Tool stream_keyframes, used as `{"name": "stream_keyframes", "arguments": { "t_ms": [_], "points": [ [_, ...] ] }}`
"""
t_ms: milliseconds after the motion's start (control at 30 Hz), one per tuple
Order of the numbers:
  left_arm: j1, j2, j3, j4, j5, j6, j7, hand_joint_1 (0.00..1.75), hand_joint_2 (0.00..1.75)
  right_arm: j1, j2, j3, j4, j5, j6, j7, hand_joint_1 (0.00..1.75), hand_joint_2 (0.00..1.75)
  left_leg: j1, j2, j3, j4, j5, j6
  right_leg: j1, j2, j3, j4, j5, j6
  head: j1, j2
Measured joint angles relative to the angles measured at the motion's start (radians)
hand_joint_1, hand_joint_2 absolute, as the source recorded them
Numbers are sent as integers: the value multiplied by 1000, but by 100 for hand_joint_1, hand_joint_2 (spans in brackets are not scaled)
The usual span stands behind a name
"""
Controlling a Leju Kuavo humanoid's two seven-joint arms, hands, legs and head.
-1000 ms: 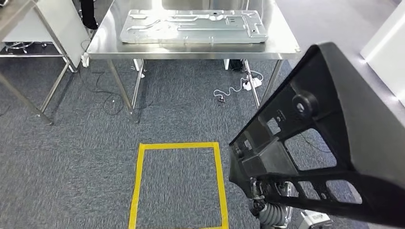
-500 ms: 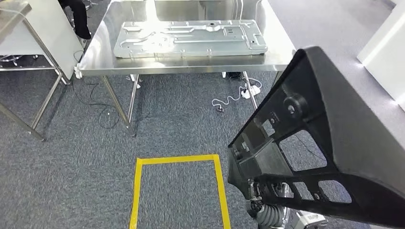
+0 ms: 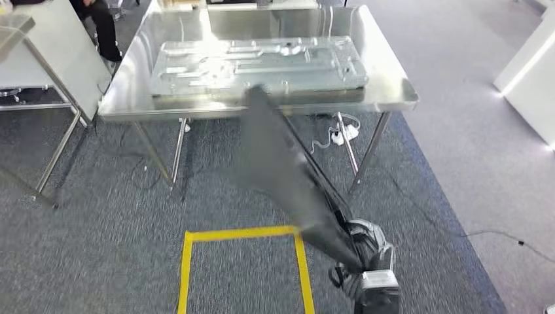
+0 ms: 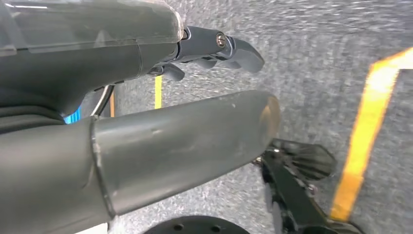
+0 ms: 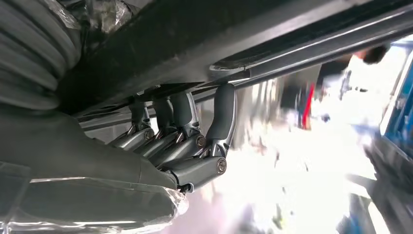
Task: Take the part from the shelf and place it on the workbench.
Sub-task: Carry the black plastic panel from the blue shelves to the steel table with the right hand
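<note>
Right robot hand [image 5: 180, 146] is grasping the black part [image 3: 288, 176], blurred and hanging short of the desk [image 3: 393, 91] front edge, left robot hand [image 4: 214, 48] is hanging released, and part is risking clipping that edge or the metal plate [image 3: 255, 65].

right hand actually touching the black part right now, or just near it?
Touching. In the right wrist view the right hand has its fingers curled up against the underside of the black part, with no gap visible between them.
</note>
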Motion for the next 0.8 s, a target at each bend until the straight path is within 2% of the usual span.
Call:
{"name": "stream_keyframes", "arguments": {
  "t_ms": [33,67,133,167,200,233,267,300,333,367,400,467,500,533,600,667,700,733,767,800],
  "points": [
    [-5,1,-1,0,-6,-1,0,0,0,-20,-5,-2,4,73,-25,36,175,175,1,0,-24,42,1,-1,-1,1,10,-5,0,-8,0,0],
    [-8,2,-2,0,-13,-2,0,0,0,-40,-14,-4,11,135,-40,72,175,175,1,-1,-60,97,-11,-1,-2,2,19,-9,-1,-13,0,0],
    [-9,3,-3,0,-26,-4,4,0,0,-82,-41,-15,35,228,-52,137,175,175,-1,-1,-149,210,-66,1,1,5,29,-11,-14,-20,-1,0],
    [-6,4,-4,0,-32,-5,7,0,0,-103,-57,-25,50,264,-52,165,175,175,-2,-1,-185,239,-96,1,3,7,36,-11,-22,-21,-1,0],
    [-1,5,-6,0,-38,-5,11,0,0,-122,-73,-35,65,297,-50,189,175,175,-3,-1,-210,243,-113,2,4,10,45,-11,-30,-21,-1,0],
    [3,7,-8,0,-43,-6,15,0,0,-142,-89,-46,80,327,-47,209,175,175,-4,-1,-223,219,-107,2,6,13,56,-11,-39,-19,-1,0],
    [7,10,-10,0,-48,-6,18,0,0,-159,-103,-56,94,352,-45,223,175,175,-6,-1,-224,170,-72,5,7,14,68,-11,-49,-17,-1,0],
    [10,13,-13,0,-51,-7,20,0,0,-174,-116,-63,106,369,-43,231,175,175,-10,-1,-219,111,-10,10,7,14,78,-11,-59,-14,-1,0],
    [11,16,-16,0,-53,-7,21,0,0,-187,-127,-69,118,381,-41,236,175,175,-14,-1,-215,62,38,16,9,15,87,-10,-69,-9,-1,0],
    [12,19,-19,0,-55,-8,22,0,0,-198,-136,-73,127,391,-39,244,175,175,-18,-2,-209,29,77,23,10,15,93,-10,-79,-3,0,0],
    [14,21,-21,0,-56,-9,24,0,0,-208,-144,-76,135,404,-37,254,175,175,-20,-2,-207,13,97,30,10,16,100,-8,-85,4,0,0],
    [14,21,-26,1,-62,-11,25,0,0,-227,-165,-79,146,442,-27,284,175,175,-19,-3,-190,2,93,42,11,16,107,4,-83,17,0,0],
    [14,21,-28,1,-65,-12,26,0,0,-240,-178,-79,154,465,-19,299,175,175,-17,-3,-177,-7,92,48,11,14,101,27,-74,22,0,0],
    [13,22,-30,1,-69,-14,26,0,0,-256,-192,-80,164,486,-10,314,175,175,-14,-3,-161,-15,90,54,10,13,81,62,-69,28,0,0],
    [8,23,-35,2,-74,-16,26,0,0,-294,-219,-81,190,520,11,338,175,175,-12,-3,-133,-29,79,59,4,8,9,164,-83,40,1,0],
    [5,25,-41,2,-78,-17,26,0,0,-329,-242,-82,221,542,34,354,175,175,-10,-5,-109,-35,61,58,-4,6,-69,240,-132,50,1,0],
    [5,26,-44,2,-80,-18,26,0,0,-345,-253,-82,239,550,46,360,175,175,-9,-7,-94,-35,49,56,-8,5,-94,244,-148,54,1,0],
    [5,27,-48,2,-83,-19,26,0,0,-363,-263,-81,257,558,59,365,175,175,-8,-9,-78,-35,36,53,-11,4,-106,221,-147,56,1,0],
    [6,27,-50,2,-85,-20,26,0,0,-382,-271,-81,276,566,72,369,175,175,-7,-10,-59,-35,22,50,-14,3,-108,175,-121,57,1,0],
    [7,27,-52,2,-87,-20,26,0,0,-401,-277,-80,294,574,84,372,175,175,-6,-10,-43,-36,7,47,-15,0,-104,117,-62,57,1,0]
  ]
}}
